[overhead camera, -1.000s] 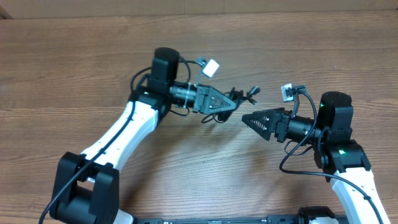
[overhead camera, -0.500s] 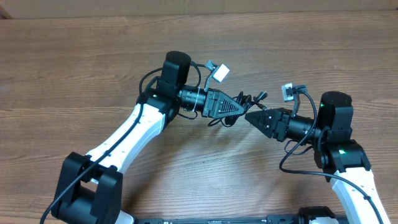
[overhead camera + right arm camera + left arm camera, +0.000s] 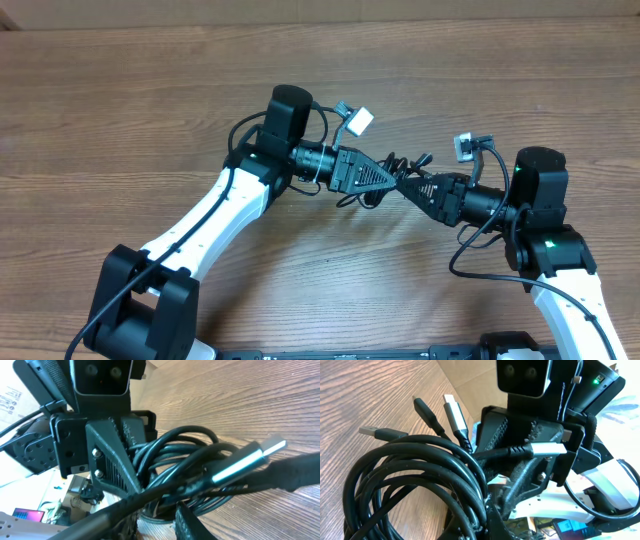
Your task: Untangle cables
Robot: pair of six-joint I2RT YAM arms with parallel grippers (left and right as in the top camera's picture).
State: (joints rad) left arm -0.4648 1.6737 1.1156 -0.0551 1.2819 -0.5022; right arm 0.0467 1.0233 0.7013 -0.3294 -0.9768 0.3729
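Observation:
The cables [image 3: 398, 163] are a bunch of thin black cords held well above the wood table [image 3: 120, 120]. My left gripper [image 3: 390, 178] is shut on the bunch; in the left wrist view its loops [image 3: 420, 475] hang left of my jaws [image 3: 492, 512], and several plugs [image 3: 456, 414] stick up. My right gripper [image 3: 409, 186] meets it tip to tip. It is part open around one cable near its end, the silver-tipped plug [image 3: 547, 449] jutting past its fingers. In the right wrist view that plug [image 3: 265, 449] crosses above my right gripper [image 3: 160, 515].
Both arms reach in from the near edge, left arm [image 3: 210, 215] and right arm [image 3: 540, 215]. Their grippers touch over the middle of the table. A lighter strip [image 3: 320, 10] runs along the table's far edge.
The left gripper has carried the bunch rightwards until it meets the right gripper. The right gripper's jaws have gone from wide open to nearly closed around a cable end.

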